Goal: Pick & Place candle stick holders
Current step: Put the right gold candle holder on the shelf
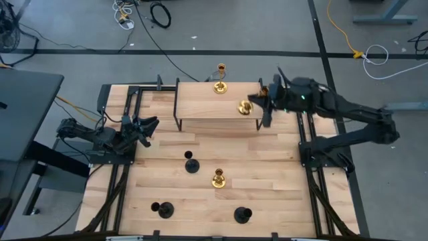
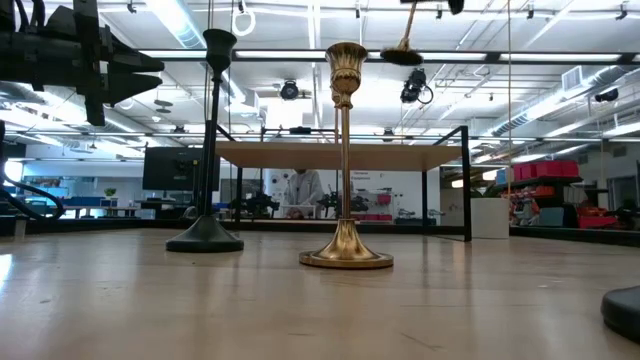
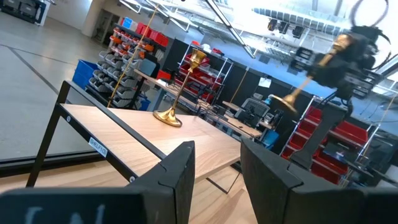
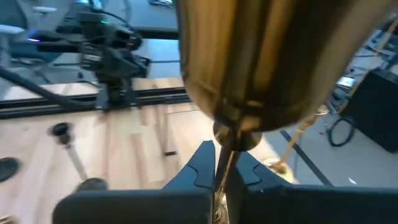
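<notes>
Two gold candle stick holders stand upright on their round bases: one (image 1: 220, 86) on the raised wooden shelf (image 1: 200, 107), one (image 1: 218, 179) on the table, also in the low view (image 2: 345, 160). My right gripper (image 1: 259, 105) is shut on a third gold holder (image 1: 245, 107) above the shelf's right part. Three black holders (image 1: 192, 164) (image 1: 164, 209) (image 1: 242, 214) stand on the table nearer the front. My left gripper (image 1: 148, 127) is open and empty at the table's left side, left of the shelf. My right gripper pinches the gold holder's thin stem (image 4: 222, 163) between its two fingers (image 4: 199, 169). The holder is tilted, its cup (image 4: 261, 56) back toward the wrist and its round base (image 3: 283, 102) lower, toward the table's left. It is lifted clear, well above the shelf (image 2: 300, 153).
The shelf stands on thin black legs (image 1: 177, 120) at the far middle of the table. Black rails (image 1: 120, 187) (image 1: 314, 187) run along the table's left and right sides. A person shows far off in the room behind (image 2: 300, 190). Cables lie on the floor beyond the table.
</notes>
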You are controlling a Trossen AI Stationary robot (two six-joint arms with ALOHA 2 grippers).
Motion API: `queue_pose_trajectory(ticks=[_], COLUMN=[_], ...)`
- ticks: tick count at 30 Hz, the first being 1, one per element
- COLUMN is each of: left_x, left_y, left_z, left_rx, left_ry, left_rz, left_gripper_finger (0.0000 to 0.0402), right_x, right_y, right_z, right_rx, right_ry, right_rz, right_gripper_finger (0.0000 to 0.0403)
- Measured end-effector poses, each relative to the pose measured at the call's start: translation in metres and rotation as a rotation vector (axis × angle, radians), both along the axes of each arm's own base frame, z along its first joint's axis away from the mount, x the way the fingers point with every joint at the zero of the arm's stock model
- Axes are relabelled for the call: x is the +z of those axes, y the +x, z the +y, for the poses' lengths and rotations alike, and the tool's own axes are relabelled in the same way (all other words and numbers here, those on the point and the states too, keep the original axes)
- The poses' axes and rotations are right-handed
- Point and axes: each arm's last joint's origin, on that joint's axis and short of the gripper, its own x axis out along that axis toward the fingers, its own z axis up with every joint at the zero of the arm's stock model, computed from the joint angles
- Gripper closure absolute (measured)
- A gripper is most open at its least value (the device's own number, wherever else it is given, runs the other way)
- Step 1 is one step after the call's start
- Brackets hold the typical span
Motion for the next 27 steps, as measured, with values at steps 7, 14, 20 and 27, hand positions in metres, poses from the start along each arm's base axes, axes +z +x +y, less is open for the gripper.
queue_pose_trajectory(ticks=[7, 14, 20, 27], left_x=[0.0, 0.0, 0.0, 0.0], left_y=[0.0, 0.0, 0.0, 0.0], left_z=[0.0, 0.0, 0.0, 0.0], left_rx=[0.0, 0.0, 0.0, 0.0], left_ry=[-0.001, -0.001, -0.001, -0.001], left_rz=[-0.004, -0.003, -0.003, -0.003], left_gripper_finger=[0.0271, 0.0271, 0.0271, 0.0271], right_x=[-0.001, -0.018, -0.031, -0.042], right_y=[0.018, 0.02, 0.02, 0.015], right_z=[-0.054, -0.1, -0.127, -0.155], right_rx=[-0.039, -0.126, -0.169, -0.217], right_ry=[0.016, 0.091, 0.134, 0.187], right_rz=[0.062, 0.131, 0.153, 0.148], right_gripper_finger=[0.0398, 0.0398, 0.0398, 0.0398])
